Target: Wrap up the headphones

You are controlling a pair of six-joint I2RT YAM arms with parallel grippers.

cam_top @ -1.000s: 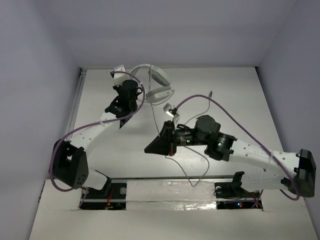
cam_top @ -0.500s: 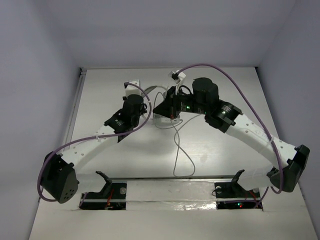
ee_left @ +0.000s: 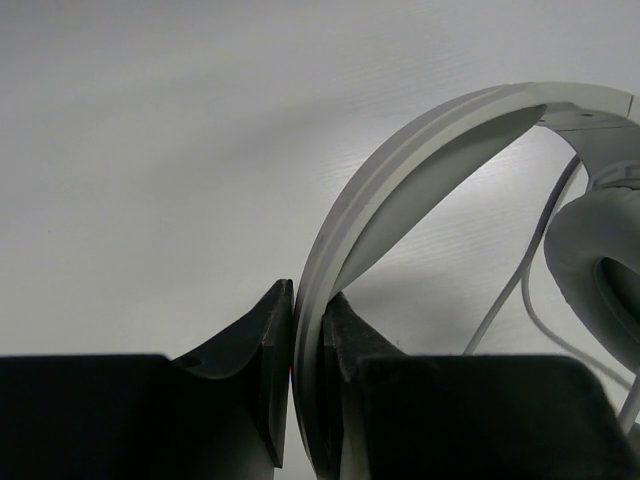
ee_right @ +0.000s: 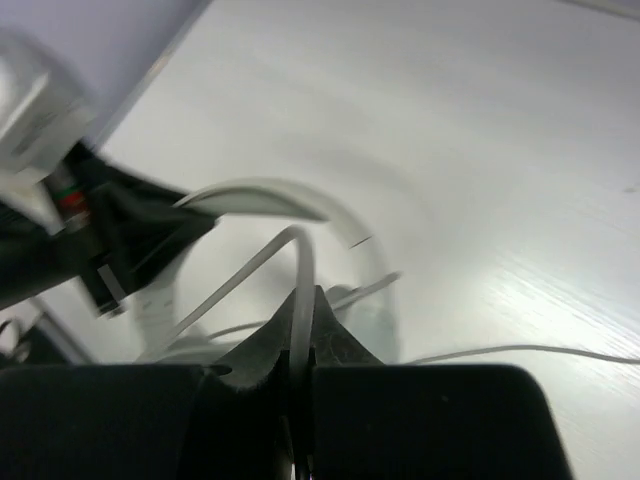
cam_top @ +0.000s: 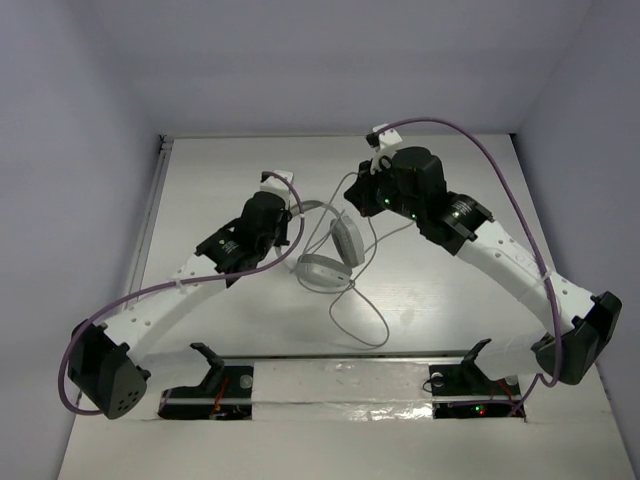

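The white headphones (cam_top: pixel 335 255) lie mid-table, the two earcups side by side. My left gripper (cam_top: pixel 290 220) is shut on the curved headband (ee_left: pixel 430 150), which runs between its jaws (ee_left: pixel 308 300). One padded earcup (ee_left: pixel 600 260) shows at the right edge of that view. The thin whitish cable (cam_top: pixel 368 322) loops toward the near edge. My right gripper (cam_top: pixel 360 197) is just behind the earcups, shut on the cable (ee_right: pixel 300 255), which rises from between its jaws (ee_right: pixel 302 300) and bends left. The plug is not seen.
The purple arm cables (cam_top: pixel 470 130) arch over the right arm and trail along the left arm (cam_top: pixel 160 290). The left arm's wrist (ee_right: pixel 110 245) shows blurred at the left of the right wrist view. The base rail (cam_top: pixel 340 360) runs along the near edge.
The left gripper has drawn the headphones nearer and to the right. The right gripper swung from mid-table to the far side, now above the earcups with the cable. The cable loop shifted.
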